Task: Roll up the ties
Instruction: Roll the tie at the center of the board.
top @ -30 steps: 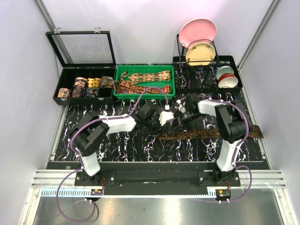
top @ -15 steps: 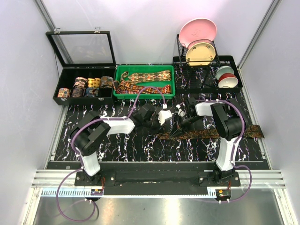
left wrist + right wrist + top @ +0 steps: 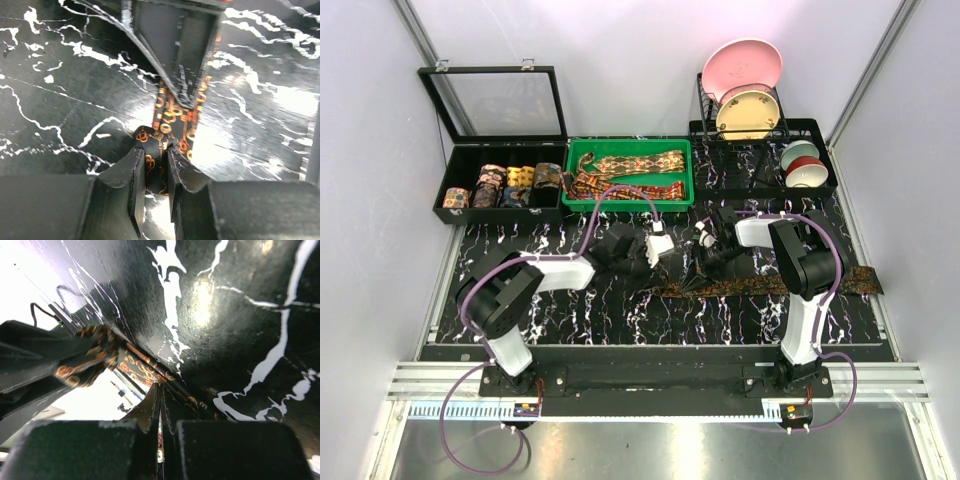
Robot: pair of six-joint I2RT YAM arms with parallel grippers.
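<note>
**Rolled tie end held between both grippers**

The left gripper (image 3: 156,167) is clamped on the small rolled end of a dark, orange-patterned tie (image 3: 170,117). The right gripper (image 3: 159,396) is closed, its fingertips pressed at the tie's edge just right of the roll. Whether cloth is pinched cannot be told. The rest of the tie is laid flat, rightward across the marbled table (image 3: 570,310). More ties (image 3: 630,162) are seen in the far green tray (image 3: 628,141).

One dark brown tie (image 3: 770,283), orange-patterned, lies flat toward the tabletop (image 3: 570,310) right edge, left end curled. Rolled ties (image 3: 505,185): rear left corner. Loose ties (image 3: 630,170): rear edge, centre.
</note>
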